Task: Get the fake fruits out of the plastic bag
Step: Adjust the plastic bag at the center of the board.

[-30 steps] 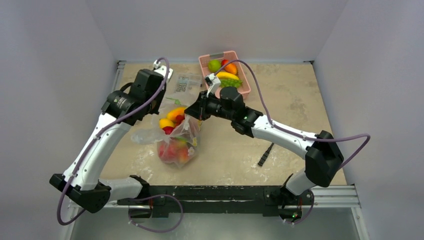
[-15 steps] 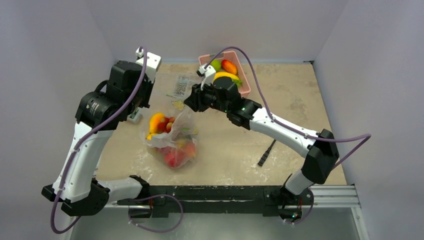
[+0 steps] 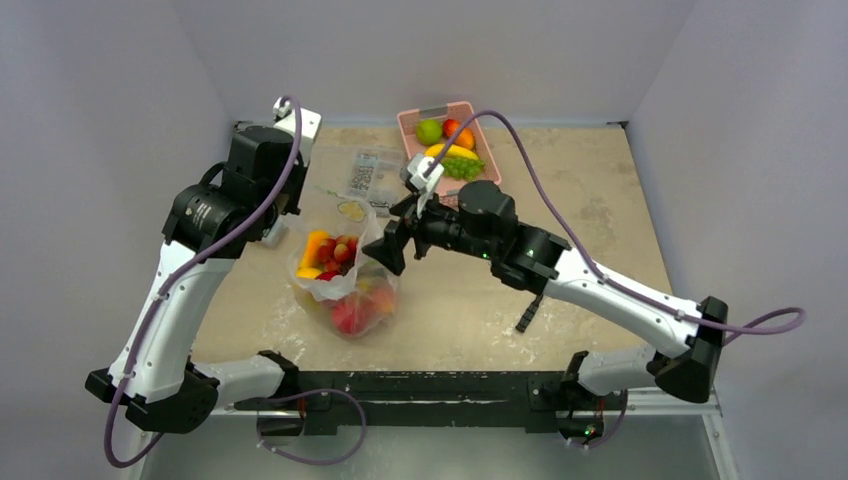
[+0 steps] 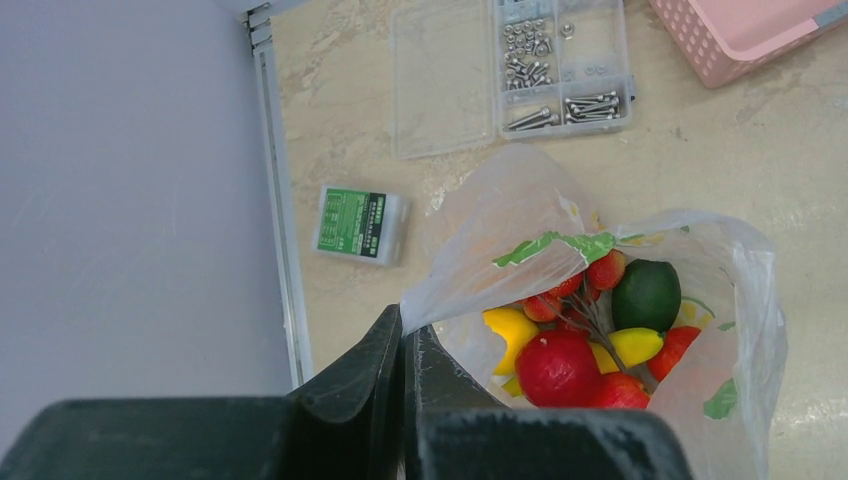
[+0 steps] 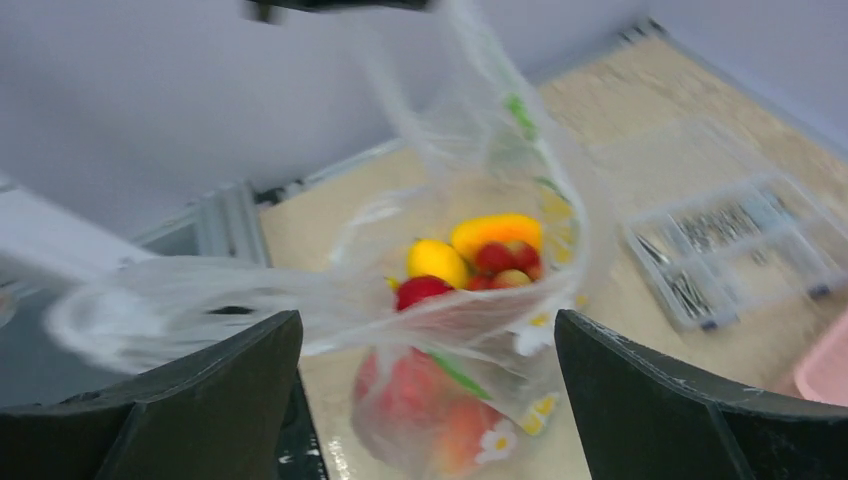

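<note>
Several fake fruits (image 4: 575, 350) in plastic bag (image 4: 480, 230); left end effector (image 4: 403, 345) pinches it, right end effector (image 5: 428, 335) wide.

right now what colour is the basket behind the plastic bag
The basket is pink, with an open lattice wall; the top external view shows it best.

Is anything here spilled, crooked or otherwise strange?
Nothing is spilled or broken. Only the plastic bag looks lopsided: the left gripper pinches one edge of its mouth and holds it up, with the fruits sagging inside. The right gripper is open near it.
</note>
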Controlling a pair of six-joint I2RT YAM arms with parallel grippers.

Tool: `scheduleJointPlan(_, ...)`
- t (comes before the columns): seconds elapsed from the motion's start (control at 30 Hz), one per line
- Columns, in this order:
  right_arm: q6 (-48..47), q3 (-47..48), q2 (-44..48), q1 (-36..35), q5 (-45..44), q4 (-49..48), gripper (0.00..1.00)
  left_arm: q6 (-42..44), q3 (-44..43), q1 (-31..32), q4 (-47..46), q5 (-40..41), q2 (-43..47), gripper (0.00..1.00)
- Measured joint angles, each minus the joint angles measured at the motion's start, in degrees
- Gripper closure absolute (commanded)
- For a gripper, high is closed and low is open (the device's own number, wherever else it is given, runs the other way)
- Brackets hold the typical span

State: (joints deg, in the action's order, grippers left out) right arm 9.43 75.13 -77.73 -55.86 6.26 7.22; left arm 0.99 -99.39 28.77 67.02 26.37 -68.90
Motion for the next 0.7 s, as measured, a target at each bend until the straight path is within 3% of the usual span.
scheduleJointPlan(0.2, -5.2, -3.8, 5.4, -8.9, 6.2, -6.9, 0.01, -0.1, 0.0, -1.1, -0.1, -0.2, 0.2, 1.0)
scheduleJointPlan(0.47, -13.1, -4.5, -1.9, -15.5, 11.8, -9.1, 0.02, -1.2, 1.0, -1.5, -0.7, -0.7, 0.3, 1.0)
scheduleJointPlan(0.57, -14.6, -4.1, -5.8, -16.9, 9.6, -9.6, 0.3, -1.4, 1.5, -1.7, -1.7, -1.3, 0.7, 1.0)
scheduleJointPlan(0.6, -15.0, -3.9, -7.0, -17.3, 8.5, -9.7, 0.45, -1.4, 1.6, -1.8, -1.8, -1.4, 0.8, 1.0)
scheduleJointPlan(0.63, -15.5, -3.7, -7.9, -17.6, 7.6, -9.6, 0.68, -1.4, 1.7, -1.8, -1.9, -1.6, 0.9, 1.0)
scheduleJointPlan(0.7, -16.3, -3.5, -9.3, -18.4, 5.4, -9.4, 0.94, -1.4, 1.7, -1.8, -2.1, -1.7, 1.1, 1.0)
